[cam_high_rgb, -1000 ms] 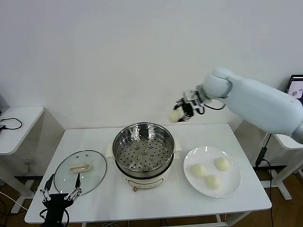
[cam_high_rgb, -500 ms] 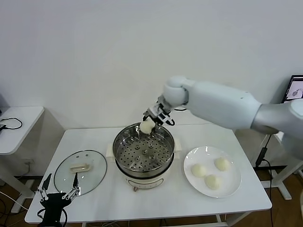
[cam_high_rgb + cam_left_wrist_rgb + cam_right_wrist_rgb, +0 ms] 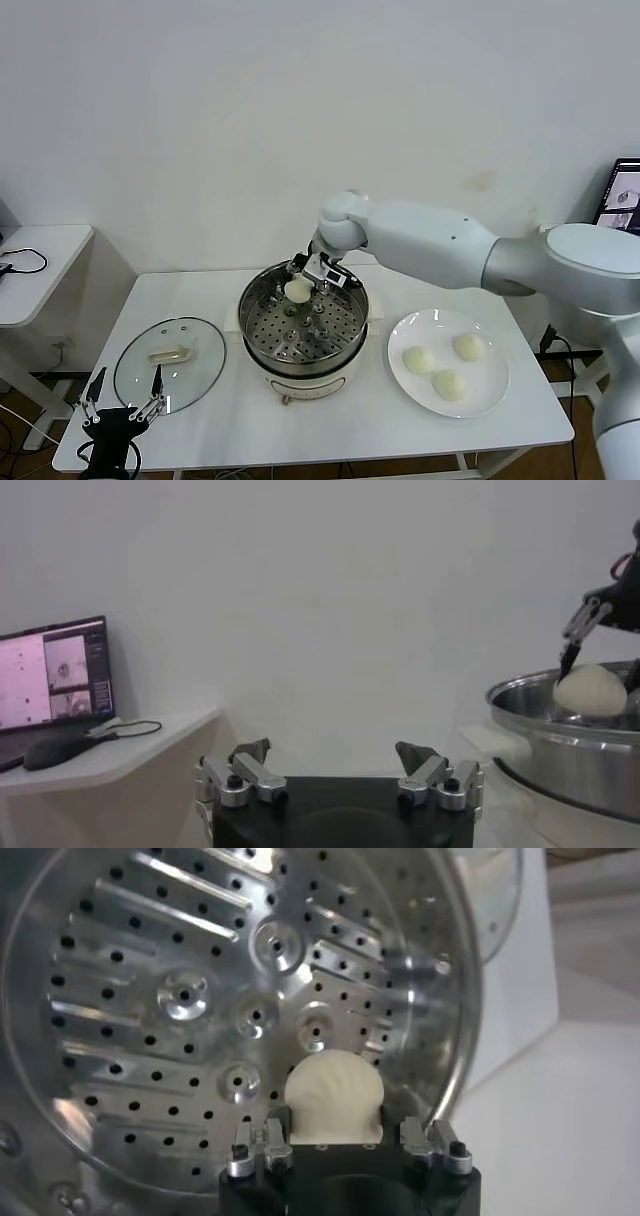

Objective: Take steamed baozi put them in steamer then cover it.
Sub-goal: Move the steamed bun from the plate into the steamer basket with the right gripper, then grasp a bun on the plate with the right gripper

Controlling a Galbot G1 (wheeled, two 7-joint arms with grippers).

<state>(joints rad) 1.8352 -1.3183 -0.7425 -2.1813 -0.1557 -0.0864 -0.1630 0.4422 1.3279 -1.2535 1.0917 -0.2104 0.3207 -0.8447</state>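
The steel steamer (image 3: 262,300) stands mid-table with its perforated tray (image 3: 150,998) bare. My right gripper (image 3: 303,285) is shut on one baozi (image 3: 298,291) and holds it just inside the far rim of the steamer. The right wrist view shows that baozi (image 3: 332,1098) between the jaws, above the tray. Three more baozi (image 3: 419,359) lie on the white plate (image 3: 495,395) to the right. The glass cover (image 3: 200,375) with its cream handle lies flat on the table, left of the steamer. My left gripper (image 3: 122,388) is open, held well above the table's front left corner, near the cover.
A small white side table (image 3: 30,270) stands at the far left with a cable on it. A screen (image 3: 622,185) shows at the right edge. In the left wrist view a laptop (image 3: 55,675) sits on a side table.
My right arm has swung left from beyond the plate and come down, bringing the baozi from above the table's back edge into the steamer. The left arm has barely shifted.
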